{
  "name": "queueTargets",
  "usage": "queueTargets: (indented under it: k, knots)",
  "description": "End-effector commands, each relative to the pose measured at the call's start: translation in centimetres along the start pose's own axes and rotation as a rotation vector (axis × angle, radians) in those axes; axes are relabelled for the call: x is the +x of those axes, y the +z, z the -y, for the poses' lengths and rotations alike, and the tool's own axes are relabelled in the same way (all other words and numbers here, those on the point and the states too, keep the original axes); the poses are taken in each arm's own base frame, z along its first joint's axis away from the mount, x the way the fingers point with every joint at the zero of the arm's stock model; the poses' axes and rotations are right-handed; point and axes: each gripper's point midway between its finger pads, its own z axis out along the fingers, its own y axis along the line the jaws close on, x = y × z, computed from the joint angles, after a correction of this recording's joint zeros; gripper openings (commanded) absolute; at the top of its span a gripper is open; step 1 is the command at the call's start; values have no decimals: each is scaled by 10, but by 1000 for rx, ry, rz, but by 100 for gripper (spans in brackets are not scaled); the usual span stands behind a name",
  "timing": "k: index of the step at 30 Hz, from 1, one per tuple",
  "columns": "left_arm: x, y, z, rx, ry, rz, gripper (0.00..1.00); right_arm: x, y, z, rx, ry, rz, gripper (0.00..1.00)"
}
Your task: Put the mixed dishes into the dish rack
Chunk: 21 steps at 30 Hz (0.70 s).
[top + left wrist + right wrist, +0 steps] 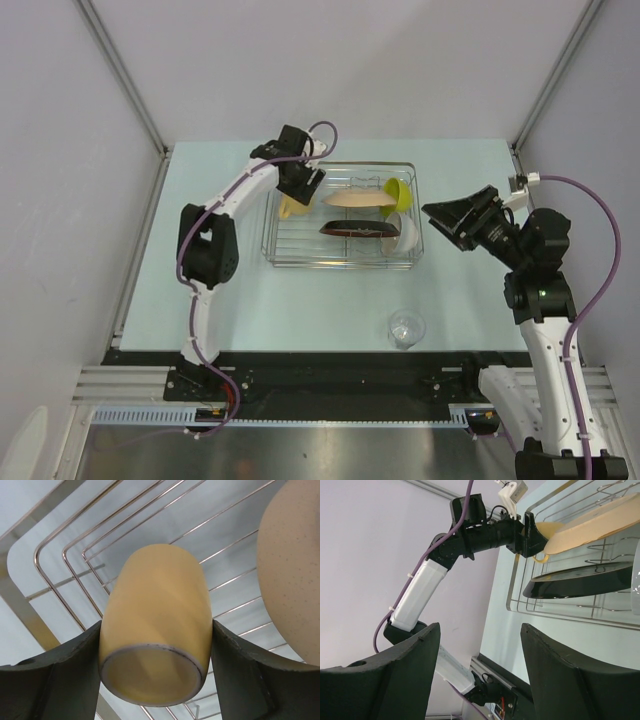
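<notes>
My left gripper [298, 188] is shut on the yellow mug [291, 208] over the left end of the silver wire dish rack [345, 265]. In the left wrist view the mug [155, 615] sits bottom-up between both fingers of that gripper [155, 672], above the rack wires [65, 562]. The tan plate [358, 198], dark-red-rimmed plate [358, 230], lime-green bowl [398, 191] and white bowl [406, 233] stand in the rack. The clear glass [406, 328] stands on the table in front. My right gripper [450, 222] is open and empty, right of the rack.
The right wrist view shows the open right gripper [480, 675], the left arm [420, 597], the mug [547, 530], the tan plate [595, 522] and the dark plate [585, 580]. Grey walls enclose the table on three sides.
</notes>
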Motion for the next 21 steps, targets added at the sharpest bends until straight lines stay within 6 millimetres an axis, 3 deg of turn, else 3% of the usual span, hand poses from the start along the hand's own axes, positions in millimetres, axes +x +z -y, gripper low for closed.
queueTargets:
  k: [1, 3, 6, 8, 10, 11, 13, 16, 21]
  knots:
    - [-38, -12, -13, -63, 29, 113, 0, 1, -4, -2, -9, -22, 9, 71]
    - [-37, -10, -16, -81, 29, 105, 2, 1, -4, -1, -9, -20, 9, 71]
    - [-35, -6, -19, -95, 29, 96, 23, 3, -5, -1, -11, -17, 7, 72]
    - [-36, -6, -19, -90, 26, 98, 30, 4, -5, 1, -9, -15, 5, 72]
    - [-38, -7, -18, -91, 21, 106, 48, 5, -6, 2, -10, -12, 4, 72]
    - [-38, -8, -18, -92, 18, 108, 66, 5, -5, 2, -9, -12, 5, 72]
    - [-40, -10, -19, -94, 19, 115, 70, 6, -6, 2, -12, -12, 3, 73]
    - [-44, -15, -19, -101, 20, 128, 100, 6, -6, 2, -13, -16, 4, 74]
    - [-51, -27, -20, -101, 11, 159, 100, 7, -6, 5, -2, -20, 1, 77]
